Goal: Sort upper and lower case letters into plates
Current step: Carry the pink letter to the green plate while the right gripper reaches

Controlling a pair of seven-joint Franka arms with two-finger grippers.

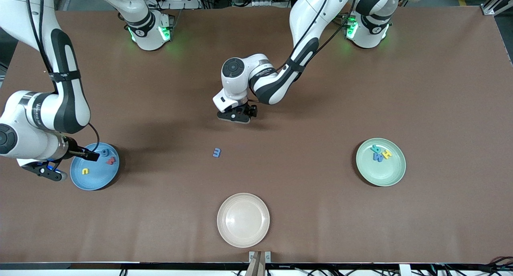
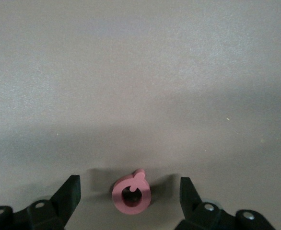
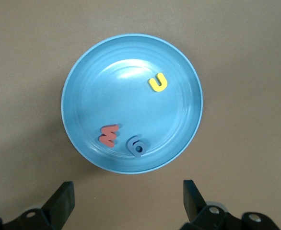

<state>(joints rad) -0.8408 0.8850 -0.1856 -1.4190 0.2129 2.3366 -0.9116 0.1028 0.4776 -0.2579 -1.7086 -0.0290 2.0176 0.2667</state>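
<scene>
The left arm is bent low over the middle of the worktop [image 1: 441,87], its end effector [image 1: 236,116] pointed down with jaws spread. A pink letter [image 2: 131,193] is seen between its fingers [image 2: 67,196], untouched by either. The right arm is folded at its end of the worktop, and its end effector [image 1: 42,169] is held open beside the blue plate [image 1: 95,166]. A yellow letter [image 3: 158,83], a red letter [image 3: 109,135] and a blue letter [image 3: 136,145] lie in that plate. A loose blue letter [image 1: 217,152] lies on the worktop, nearer the camera than the left end effector. Three letters [image 1: 380,152] are gathered in the green plate [image 1: 381,162].
</scene>
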